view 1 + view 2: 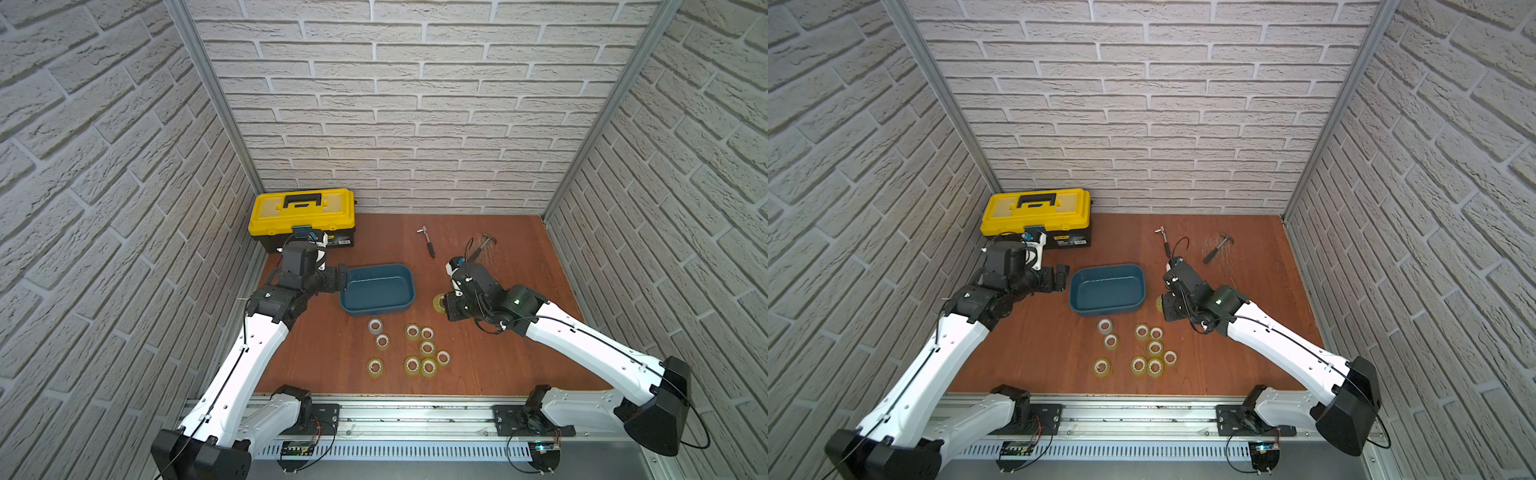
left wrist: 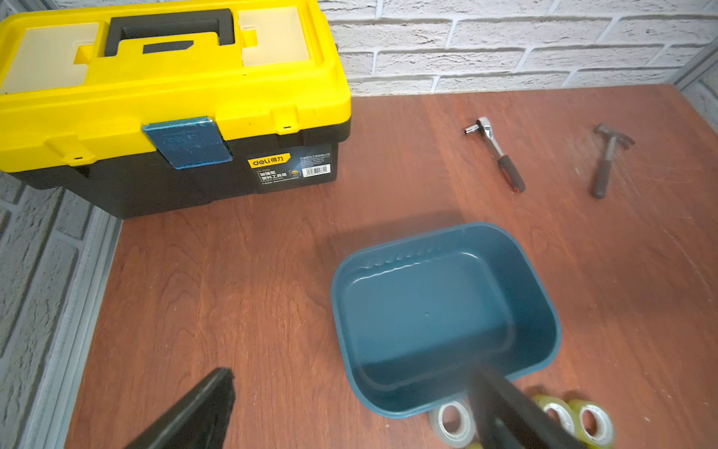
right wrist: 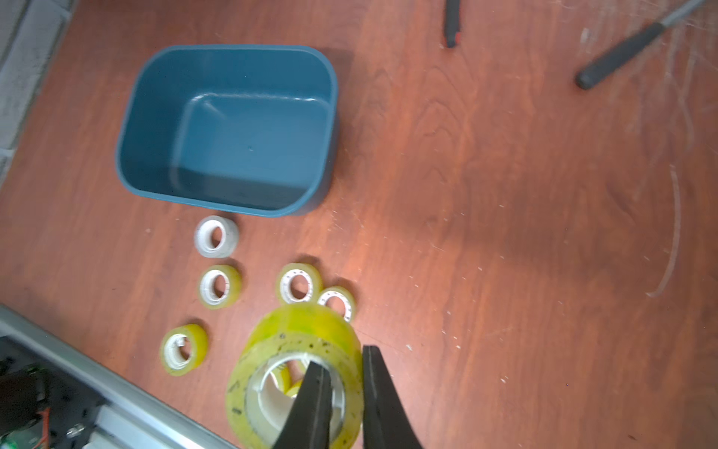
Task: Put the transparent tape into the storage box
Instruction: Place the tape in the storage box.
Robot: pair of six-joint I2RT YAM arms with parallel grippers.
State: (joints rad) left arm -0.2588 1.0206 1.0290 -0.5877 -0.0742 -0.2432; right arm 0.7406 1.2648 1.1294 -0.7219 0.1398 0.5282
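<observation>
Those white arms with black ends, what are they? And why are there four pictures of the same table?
They are two robot arms, each ending in a gripper, a pincer with two fingers. Two pictures look down from above, like a pair of eyes side by side. The other two come from small cameras on the wrists, so you see the fingers up close. On the wooden table are a blue storage box with nothing in it, a yellow toolbox, a ratchet wrench, a hammer and nine loose tape rolls. The right gripper pinches one more tape roll, with one finger through its hole. The left gripper is open, holds nothing, and is near one end of the box.
</observation>
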